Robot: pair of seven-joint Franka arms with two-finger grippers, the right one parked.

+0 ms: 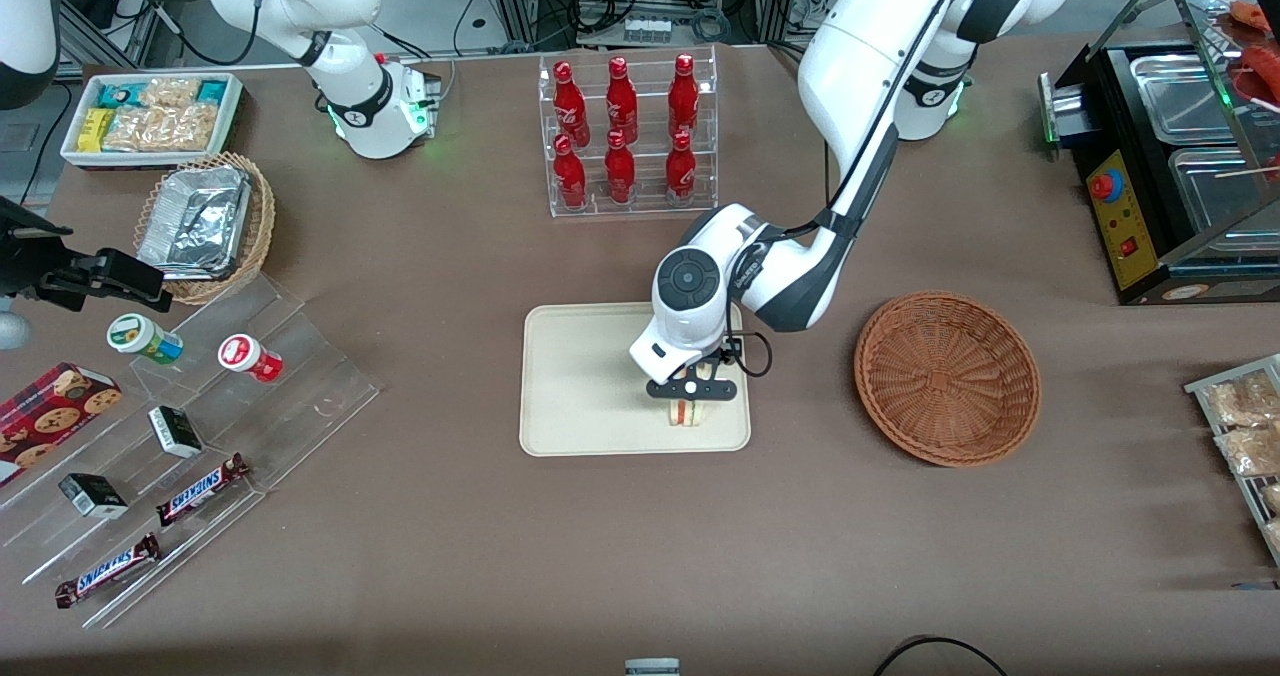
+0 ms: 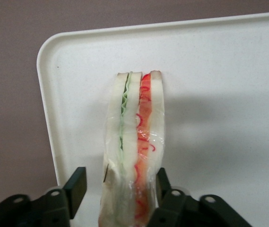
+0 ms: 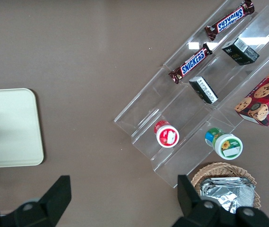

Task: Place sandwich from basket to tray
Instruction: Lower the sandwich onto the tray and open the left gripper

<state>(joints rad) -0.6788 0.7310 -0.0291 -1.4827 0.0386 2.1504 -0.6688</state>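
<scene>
Front view shows the hand (image 1: 690, 392) low over the tray (image 1: 580, 376), at the tray's corner nearest the camera on the empty basket's side, with the sandwich (image 1: 686, 412) directly under it. The sandwich stands on the tray with its layered edge up. In the left wrist view the sandwich (image 2: 134, 151) sits between the two fingers (image 2: 75, 185): one pad looks to touch the wrap on the red-filling side, while the other stands a little clear of the bread on the green side. So the hand is part open around the sandwich, not squeezing it from both sides.

Counts: one sandwich, one tray, two baskets, one of which lies beside the tray toward the working arm's end of the worktop (image 1: 640, 556) and holds nothing. Six red bottles (image 1: 620, 131) stand in a clear rack, farther from the camera than the tray. Toward the parked arm's end are two Snickers bars (image 1: 150, 531) on a clear stepped stand, along with two small dark boxes and two round cups.

The arm reaches down from its base, elbow high, forearm sloping toward the tray and wrist bent so the fingers point straight down.
</scene>
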